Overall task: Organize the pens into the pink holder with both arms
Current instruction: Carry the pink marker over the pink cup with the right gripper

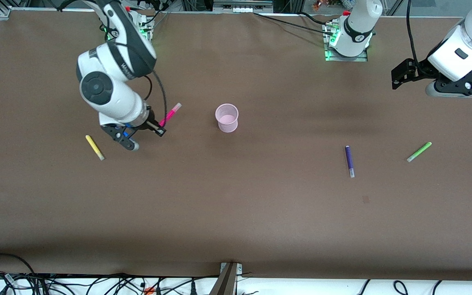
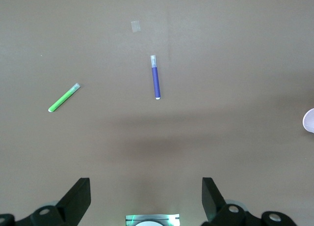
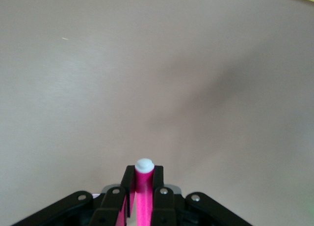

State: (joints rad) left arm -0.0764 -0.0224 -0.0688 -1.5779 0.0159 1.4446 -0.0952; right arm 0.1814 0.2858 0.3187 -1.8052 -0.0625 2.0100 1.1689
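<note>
**Magenta pen gripped, three pens on the table**

Nearest the front camera lies the purple pen, flat on the brown table toward the left arm's end, pale cap pointing at that camera. Beside it, a little farther from the camera and closer to the table's end, I see the light green pen lying at a slant. At the right arm's end the yellow pen lies flat, also slanted.

My right gripper has its jaws clamped tight on the magenta-pink pen, lifted off the table between the yellow pen and the pink holder. That pen sticks out from the fingers with its pale cap away from the gripper.

The holder stands upright near the table's middle, with no pen visible in it.

My left gripper waits high over its end of the table, jaws spread wide and holding nothing.
</note>
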